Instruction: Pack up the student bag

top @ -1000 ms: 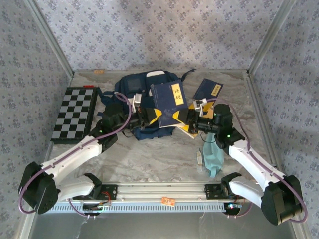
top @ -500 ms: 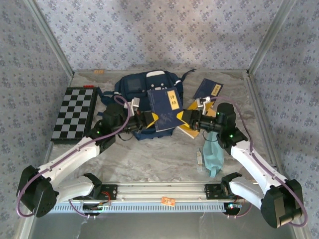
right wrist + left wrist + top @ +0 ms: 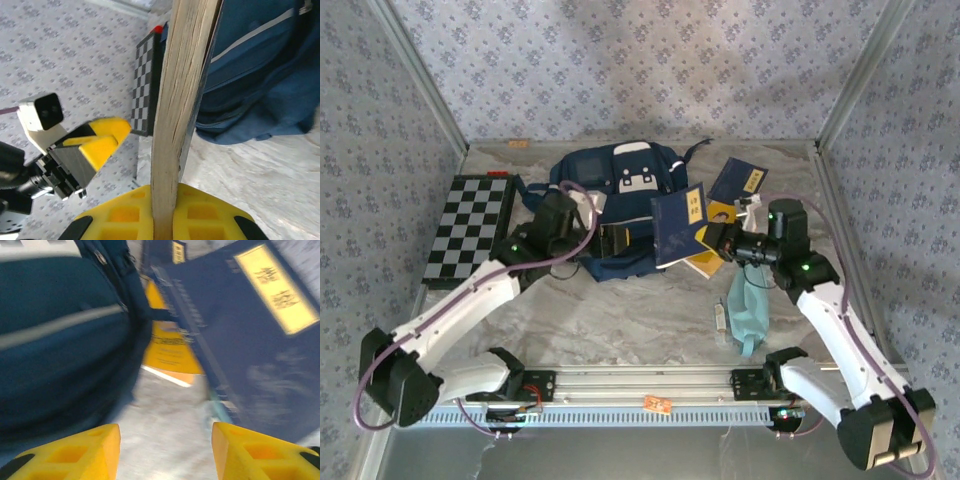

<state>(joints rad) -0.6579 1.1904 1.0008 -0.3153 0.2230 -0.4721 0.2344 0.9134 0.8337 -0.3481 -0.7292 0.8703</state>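
Top external view, and the student bag [image 3: 585, 180] lies at the far middle of the table [image 3: 620, 320], white patches up, just beyond both my hands. My right hand [image 3: 704, 238] is clamped tight on the navy book [image 3: 678, 222], holding it on edge off the table, just right of the bag. Right wrist confirms it: the page block stands pinched between my yellow fingers [image 3: 120, 217], with bag fabric right behind.

My left hand [image 3: 614, 240] sits at the bag's near edge, jaws partway apart, nothing in them. Left wrist shows bare table between the two fingers [image 3: 75, 450], bag on the left, book on the right.

So where are we? Early to middle, by my reckoning. The book is lifted but not in the bag, and I can't make out whether the bag's mouth is open.

Outside the bag: a second navy book [image 3: 738, 182] right of the bag, a yellow book [image 3: 708, 264] below my right hand, the teal pouch [image 3: 748, 312] nearer the front, and the chessboard [image 3: 470, 230] well off to the left. Whether anything's already inside, I can't tell.
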